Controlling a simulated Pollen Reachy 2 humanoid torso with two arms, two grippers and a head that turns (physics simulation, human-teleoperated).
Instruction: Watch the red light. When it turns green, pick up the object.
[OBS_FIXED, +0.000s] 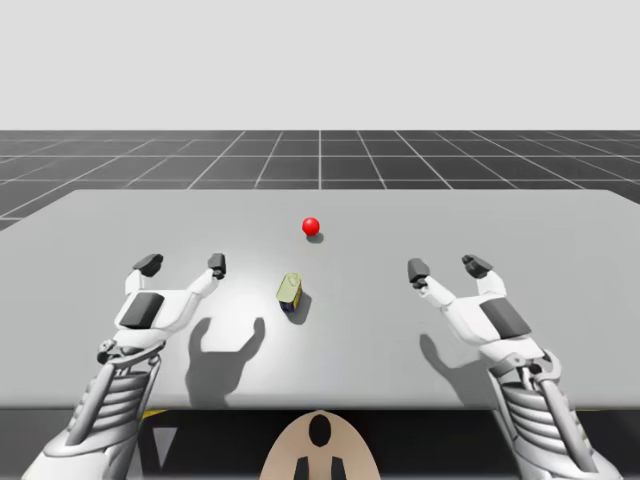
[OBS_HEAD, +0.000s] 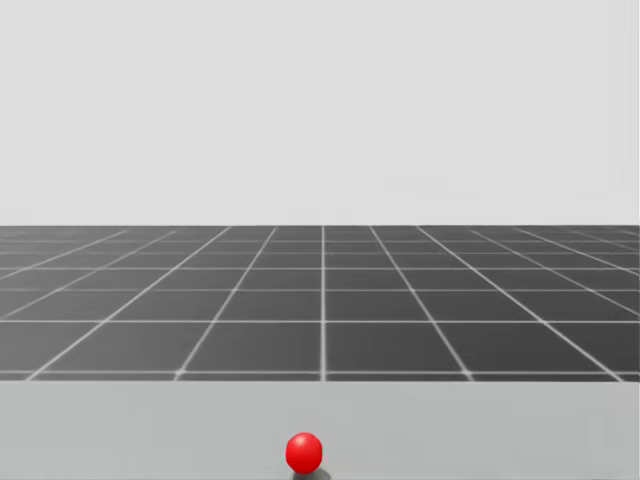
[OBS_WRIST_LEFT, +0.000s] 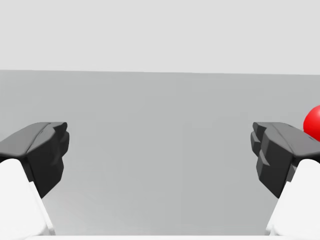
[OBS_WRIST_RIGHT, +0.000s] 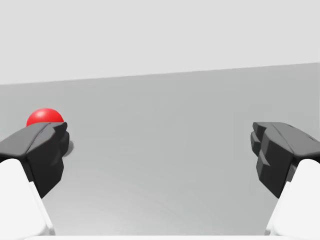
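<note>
Roughly midway between left gripper (OBS_FIXED: 182, 264) and right gripper (OBS_FIXED: 448, 267), a yellow can (OBS_FIXED: 290, 292).

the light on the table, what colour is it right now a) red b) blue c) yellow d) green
a: the light is red, on the table just beyond the can, with the left gripper and the right gripper both open and apart from the can.
</note>
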